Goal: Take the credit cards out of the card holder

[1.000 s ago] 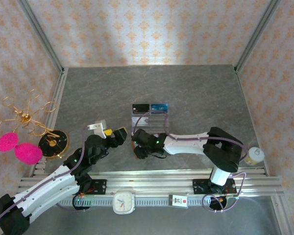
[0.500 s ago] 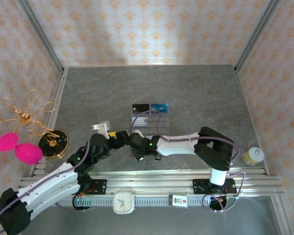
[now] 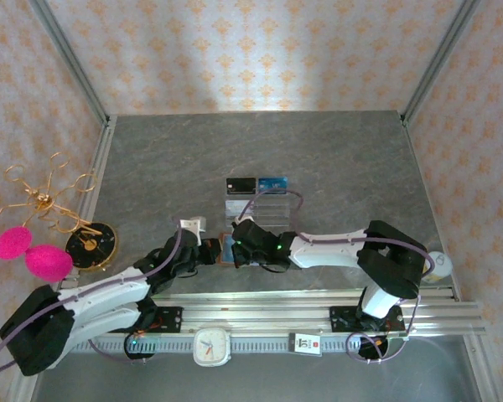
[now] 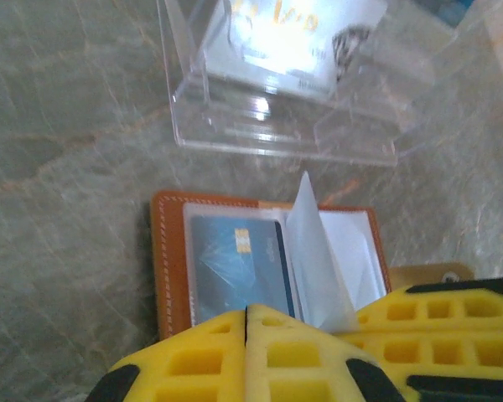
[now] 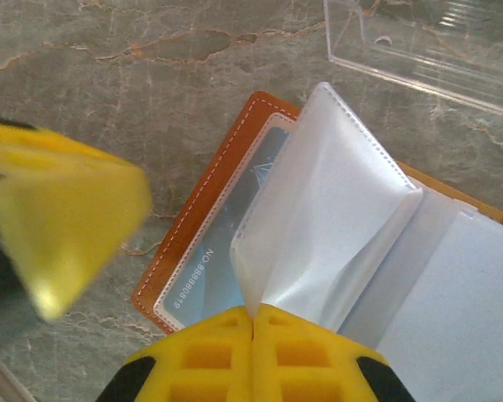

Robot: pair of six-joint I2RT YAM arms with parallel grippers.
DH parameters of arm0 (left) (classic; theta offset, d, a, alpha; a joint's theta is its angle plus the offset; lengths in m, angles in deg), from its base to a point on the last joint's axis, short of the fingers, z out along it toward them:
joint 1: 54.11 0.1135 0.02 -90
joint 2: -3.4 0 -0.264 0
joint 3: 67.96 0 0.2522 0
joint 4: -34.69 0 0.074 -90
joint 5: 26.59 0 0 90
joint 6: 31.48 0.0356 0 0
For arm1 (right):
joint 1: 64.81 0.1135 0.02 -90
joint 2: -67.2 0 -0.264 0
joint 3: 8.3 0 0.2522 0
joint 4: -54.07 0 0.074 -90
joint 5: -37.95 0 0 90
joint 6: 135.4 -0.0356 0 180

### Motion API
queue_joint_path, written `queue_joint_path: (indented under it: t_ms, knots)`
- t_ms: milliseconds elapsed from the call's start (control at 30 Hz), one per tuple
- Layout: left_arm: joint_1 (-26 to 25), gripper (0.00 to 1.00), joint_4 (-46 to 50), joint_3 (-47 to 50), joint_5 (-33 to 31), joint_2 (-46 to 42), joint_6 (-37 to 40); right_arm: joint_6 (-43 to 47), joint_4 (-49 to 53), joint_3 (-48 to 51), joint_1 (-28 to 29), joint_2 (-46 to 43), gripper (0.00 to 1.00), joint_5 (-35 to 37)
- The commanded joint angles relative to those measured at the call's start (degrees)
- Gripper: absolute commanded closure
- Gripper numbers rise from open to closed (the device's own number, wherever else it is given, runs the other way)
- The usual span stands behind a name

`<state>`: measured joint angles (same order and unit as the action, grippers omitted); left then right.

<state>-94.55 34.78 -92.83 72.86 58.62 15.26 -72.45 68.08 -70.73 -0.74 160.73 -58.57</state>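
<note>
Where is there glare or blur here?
Left wrist view: glare whitens the pale card in the clear stand. Right wrist view: the left gripper is a blurred yellow smear; the card holder is sharp. Top view: sharp, bright patch on the back wall.

I can read "NO" plus digits, mostly eights, along the pale blue-grey plastic card in the brown leather wallet.
</note>
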Motion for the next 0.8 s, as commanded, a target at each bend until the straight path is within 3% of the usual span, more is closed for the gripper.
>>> queue_joint_path:
  t_ms: [0,67,133,333,567,667,767]
  knots:
    - [-1.65,1.00,-5.33,-1.92,2.40,4.55,0.54,-2.76,-2.89,1.84,0.06,-3.21,0.95,0.85]
    - [-2.71,0.94,-6.91,-3.05,3.02,8.17,0.72,-3.38,-3.06,3.06,0.07,-5.24,0.77,2.70]
    - [-3.62,0.90,-8.59,-4.54,4.29,12.19,1.10,-4.49,-2.44,4.98,0.05,-8.94,0.69,6.29]
    - [-7.58,0.90,-10.59,-10.42,6.20,21.57,3.07,-6.29,4.05,8.45,0.06,-19.90,0.71,16.83]
    - [-9.55,1.00,-6.00,-15.89,9.80,32.89,5.47,-9.68,5.55,12.63,-0.22,-27.33,0.76,19.20]
    - [-9.56,0.99,-4.99,-15.75,9.81,29.72,5.03,-9.89,4.62,13.11,-0.56,-27.16,0.76,17.00]
    - [-9.56,0.86,-4.74,-12.91,5.05,19.62,2.70,-8.84,4.06,12.18,-1.56,-26.11,0.76,13.48]
